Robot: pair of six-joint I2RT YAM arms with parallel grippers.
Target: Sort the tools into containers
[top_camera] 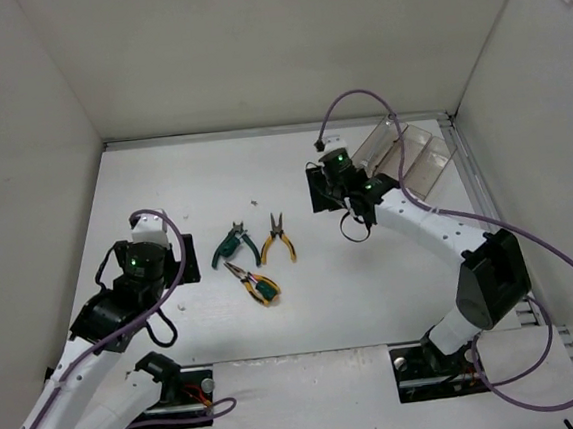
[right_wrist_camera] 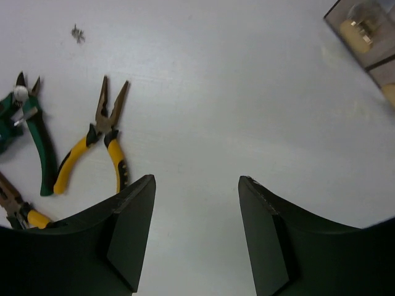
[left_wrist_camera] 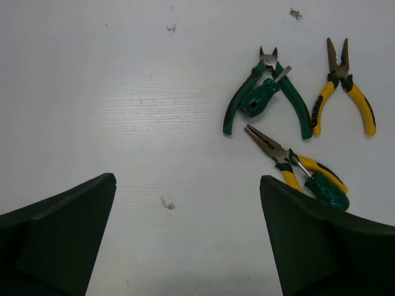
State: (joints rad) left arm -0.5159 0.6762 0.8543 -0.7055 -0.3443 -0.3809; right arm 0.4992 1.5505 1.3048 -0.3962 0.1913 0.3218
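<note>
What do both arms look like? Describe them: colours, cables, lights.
Both the left arm and right arm have white shells with black joints. A purple cable loops along each. A small green light glows near each wrist. The fingers are wide, black wedges.

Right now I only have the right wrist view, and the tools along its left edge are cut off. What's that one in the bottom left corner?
Observer: Long-nose pliers with yellow handles. A stubby green screwdriver lies between the handles.
Operator: And the green-handled cutters, is anything on them?
Observer: A second green screwdriver lies between their handles.
Operator: Where's the left gripper?
Observer: It hovers to the left of the tools, open and empty.
</note>
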